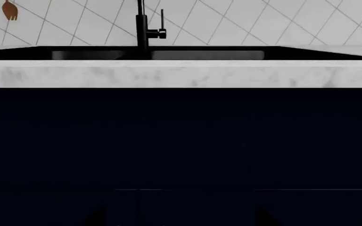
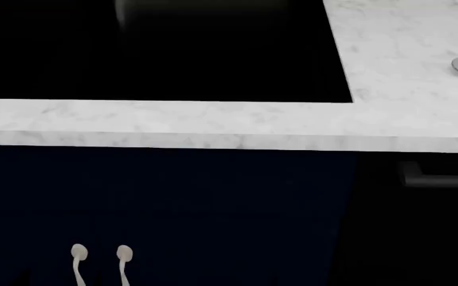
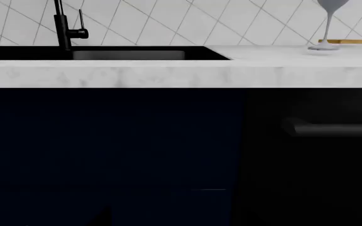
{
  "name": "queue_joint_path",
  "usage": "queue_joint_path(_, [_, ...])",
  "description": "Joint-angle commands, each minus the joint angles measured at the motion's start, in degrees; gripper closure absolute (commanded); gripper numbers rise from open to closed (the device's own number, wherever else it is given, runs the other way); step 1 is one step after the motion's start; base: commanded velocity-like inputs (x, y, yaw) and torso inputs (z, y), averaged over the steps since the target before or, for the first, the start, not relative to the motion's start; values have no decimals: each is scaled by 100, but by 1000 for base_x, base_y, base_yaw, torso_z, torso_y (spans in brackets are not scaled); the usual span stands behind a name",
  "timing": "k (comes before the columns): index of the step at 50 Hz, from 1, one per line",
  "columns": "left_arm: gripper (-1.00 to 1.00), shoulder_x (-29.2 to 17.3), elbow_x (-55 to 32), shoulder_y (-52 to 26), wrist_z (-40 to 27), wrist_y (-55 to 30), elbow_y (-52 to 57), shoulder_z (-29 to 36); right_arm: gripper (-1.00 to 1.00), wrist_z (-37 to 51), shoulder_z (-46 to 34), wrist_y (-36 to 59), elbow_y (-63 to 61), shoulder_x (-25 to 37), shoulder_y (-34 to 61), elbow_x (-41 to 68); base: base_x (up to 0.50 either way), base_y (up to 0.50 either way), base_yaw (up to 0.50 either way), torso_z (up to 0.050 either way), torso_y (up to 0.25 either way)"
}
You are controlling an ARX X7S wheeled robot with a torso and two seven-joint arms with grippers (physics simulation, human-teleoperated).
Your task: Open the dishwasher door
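Now, step: reach for the door, nothing gripped yet.
Dishwasher door (image 3: 313, 155): black panel to the right of the sink (image 2: 157, 53), under the counter (image 2: 213, 125), shut.
Handle (image 3: 335, 128): dark bar along the door's top edge.
Grippers: neither shows clearly; I cannot tell how open they are.
Advice: bring the right arm square onto the bar, then pull outward and down.
Watch: wine glass (image 3: 329, 21) above the door.

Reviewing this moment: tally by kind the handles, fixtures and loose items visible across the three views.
Small pale knob handles on navy cabinet doors: 2
Long dark grey bar handle on black dishwasher door: 1
Black sink faucet: 1
Grey stemmed glass on marble counter: 1
Brown wooden utensils by tiled wall: 2
Yellow-brown item behind the glass: 1
Total: 8
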Motion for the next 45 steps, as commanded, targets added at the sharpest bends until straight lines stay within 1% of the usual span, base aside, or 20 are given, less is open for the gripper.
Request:
queue_joint_path(1, [-100, -57, -56, 0, -64, 0, 0, 64, -100, 72, -72, 0, 0, 54, 0, 54, 0, 0, 0, 0, 0])
queue_joint_path(6, [-100, -165, -158, -2, -183, -38, 98, 184, -100, 163, -269, 40, -135, 156, -55, 102, 0, 0, 0, 0, 0])
queue_joint_path(8, [-100, -202, -186, 0, -216, -172, 160, 235, -100, 196, -317, 41, -153, 192, -76, 135, 0, 0, 0, 0, 0])
queue_joint_path(15, [-100, -286, -185, -1, -327, 49, 47, 387, -100, 239, -442, 29, -286, 299, -148, 249, 0, -71, 0, 0, 0])
queue_joint_path(45, [-100, -515, -269, -37, -635, 284, -76, 692, -100, 437, -676, 28, -471, 548, -214, 561, 0, -499, 0, 0, 0])
